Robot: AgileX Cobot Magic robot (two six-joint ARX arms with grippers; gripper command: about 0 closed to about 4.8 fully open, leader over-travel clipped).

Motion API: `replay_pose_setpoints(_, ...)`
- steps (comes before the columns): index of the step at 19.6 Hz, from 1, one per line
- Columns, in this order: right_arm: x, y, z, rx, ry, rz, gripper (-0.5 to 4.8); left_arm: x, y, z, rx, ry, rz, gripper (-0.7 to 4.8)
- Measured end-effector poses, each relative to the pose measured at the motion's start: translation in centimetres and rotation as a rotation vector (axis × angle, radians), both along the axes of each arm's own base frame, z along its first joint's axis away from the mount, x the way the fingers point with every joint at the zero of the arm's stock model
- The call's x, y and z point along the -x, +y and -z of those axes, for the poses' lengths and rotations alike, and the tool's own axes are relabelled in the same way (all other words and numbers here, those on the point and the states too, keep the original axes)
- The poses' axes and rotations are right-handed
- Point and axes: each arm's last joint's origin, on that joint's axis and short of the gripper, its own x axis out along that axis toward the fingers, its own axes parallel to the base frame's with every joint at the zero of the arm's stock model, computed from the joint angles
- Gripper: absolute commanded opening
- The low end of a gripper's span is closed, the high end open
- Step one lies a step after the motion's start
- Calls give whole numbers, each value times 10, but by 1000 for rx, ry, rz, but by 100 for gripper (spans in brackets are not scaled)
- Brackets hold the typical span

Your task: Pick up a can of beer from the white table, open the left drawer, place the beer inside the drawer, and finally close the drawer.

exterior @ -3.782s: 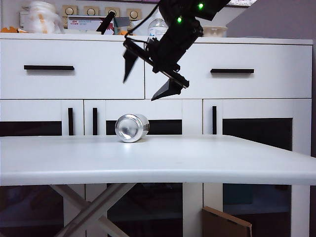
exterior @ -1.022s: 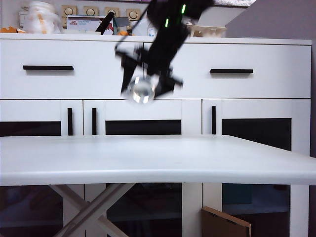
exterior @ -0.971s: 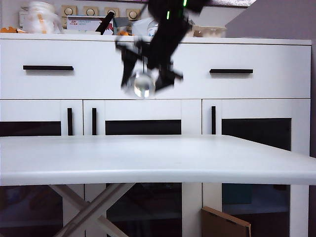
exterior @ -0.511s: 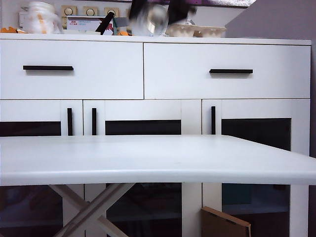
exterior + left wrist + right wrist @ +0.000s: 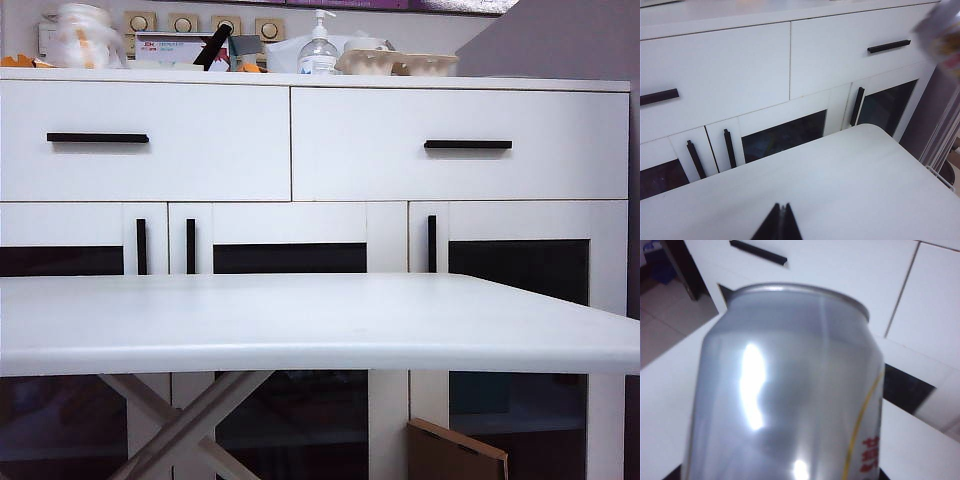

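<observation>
- The can of beer (image 5: 785, 390) fills the right wrist view, held in the right gripper's jaws up off the white table (image 5: 300, 320).
- The left drawer (image 5: 145, 140) is shut.
- The left gripper (image 5: 780, 222), jaws closed and empty, hovers over the table, nearer that drawer's handle (image 5: 659, 96).

The shiny silver can of beer (image 5: 790, 385), marked with a thin yellow line and red print, fills the right wrist view above the bare white table (image 5: 300, 320), behind which the left drawer (image 5: 145, 140), white with a horizontal black bar handle, sits fully shut.
</observation>
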Motion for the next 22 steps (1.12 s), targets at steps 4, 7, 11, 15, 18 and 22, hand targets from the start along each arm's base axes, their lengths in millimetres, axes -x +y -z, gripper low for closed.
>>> replay_pose_setpoints(4,29,-20,-12,14,-14,22,193,0,0,0,0,0,0,-6)
replay_pose_setpoints(7,32,-22,11,7,-21,22,193,0,0,0,0,0,0,-6)
replay_pose_setpoints(11,49,-33,62,-62,-52,31,193,0,0,0,8,4,-2,-6)
replay_pose_setpoints(15,73,-44,63,-215,-175,-32,193,0,0,0,53,24,-13,-6)
replay_pose_setpoints(18,77,-42,70,-230,-153,-101,193,-9,0,0,200,76,-78,-6)
replay_pose_setpoints(22,84,-40,66,-247,-170,-156,193,-37,-3,12,363,189,-144,-6)
